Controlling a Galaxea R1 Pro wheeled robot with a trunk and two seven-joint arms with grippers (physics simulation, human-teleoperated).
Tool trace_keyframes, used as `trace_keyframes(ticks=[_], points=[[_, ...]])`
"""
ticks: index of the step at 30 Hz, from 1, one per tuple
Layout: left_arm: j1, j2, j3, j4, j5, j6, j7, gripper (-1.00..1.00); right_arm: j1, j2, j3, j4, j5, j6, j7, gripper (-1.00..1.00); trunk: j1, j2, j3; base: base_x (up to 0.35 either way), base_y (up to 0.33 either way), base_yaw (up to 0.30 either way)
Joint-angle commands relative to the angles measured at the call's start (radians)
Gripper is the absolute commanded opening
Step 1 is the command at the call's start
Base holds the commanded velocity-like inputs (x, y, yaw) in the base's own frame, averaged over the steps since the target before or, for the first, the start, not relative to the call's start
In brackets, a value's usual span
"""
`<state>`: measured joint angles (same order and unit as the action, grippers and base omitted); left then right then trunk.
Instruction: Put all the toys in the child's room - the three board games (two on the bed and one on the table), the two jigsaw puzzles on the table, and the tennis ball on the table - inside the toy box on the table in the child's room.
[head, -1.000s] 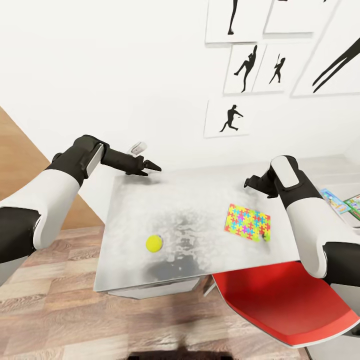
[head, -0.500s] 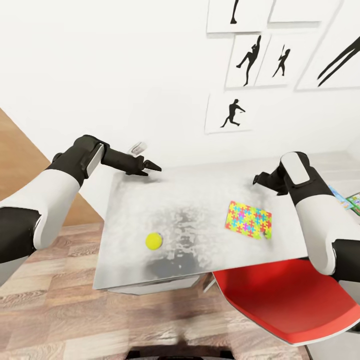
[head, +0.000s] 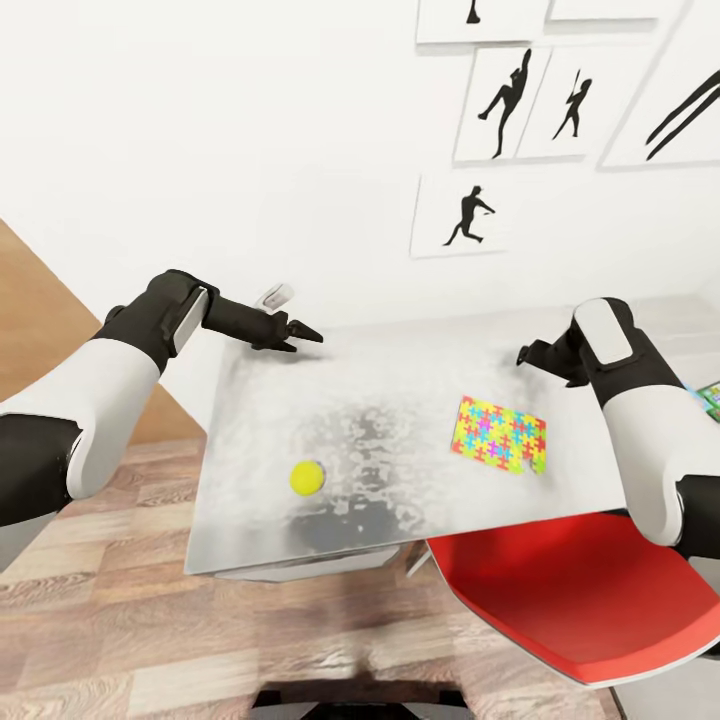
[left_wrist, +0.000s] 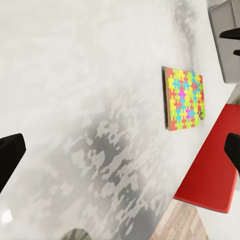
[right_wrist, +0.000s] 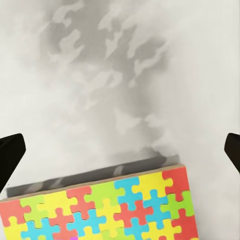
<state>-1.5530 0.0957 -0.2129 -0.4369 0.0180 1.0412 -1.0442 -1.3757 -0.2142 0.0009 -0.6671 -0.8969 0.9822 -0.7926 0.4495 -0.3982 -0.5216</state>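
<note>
1. I am looking down on a white-walled room with black-silhouette prints hanging on the wall and wood-plank flooring under a long pale grey mottled tabletop.
2. A small fuzzy yellow-green tennis ball is resting on the tabletop's near left part, well apart from both arms.
3. A thin flat stack of jigsaw puzzle sheets in yellow, blue, pink and green is lying on the right part of the tabletop; how many sheets there are, I cannot tell.
4. A red and white chair is sitting tucked at the tabletop's near right edge.
5. At the far right edge of the head view, a sliver of a green-and-white cover is peeking out past my right arm; I cannot identify it.
6. My left tool is hovering above the far left corner of the tabletop, its black fingers spread wide and holding nothing.
7. My right tool is hanging over the tabletop just beyond the puzzle sheets, its fingers spread wide as well, empty.
</note>
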Motion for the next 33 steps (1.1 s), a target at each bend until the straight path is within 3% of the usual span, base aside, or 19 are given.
trace_keyframes(ticks=[1,13,24,33], points=[[-0.001,0.001,-0.005,-0.001,0.002,0.006,-0.003,1.0,0.0,-0.001,0.001,-0.001,-0.01,0.002,-0.01,1.0,0.0,-0.002,-0.003,0.0,0.0,0.0],[-0.029,0.002,-0.004,-0.011,0.008,0.006,-0.016,1.0,0.006,-0.007,0.002,0.004,-0.01,0.001,-0.008,1.0,0.0,-0.002,-0.023,0.0,0.0,0.0],[-0.057,0.001,-0.009,-0.007,0.004,0.006,-0.129,1.0,0.009,-0.004,0.002,0.009,-0.011,-0.005,-0.003,1.0,0.0,-0.002,-0.041,0.0,0.0,0.0],[-0.067,-0.006,-0.054,-0.012,0.003,0.006,-0.2,1.0,0.009,-0.004,0.002,0.009,-0.011,-0.006,0.0,1.0,0.0,-0.002,-0.056,0.0,0.0,0.0]])
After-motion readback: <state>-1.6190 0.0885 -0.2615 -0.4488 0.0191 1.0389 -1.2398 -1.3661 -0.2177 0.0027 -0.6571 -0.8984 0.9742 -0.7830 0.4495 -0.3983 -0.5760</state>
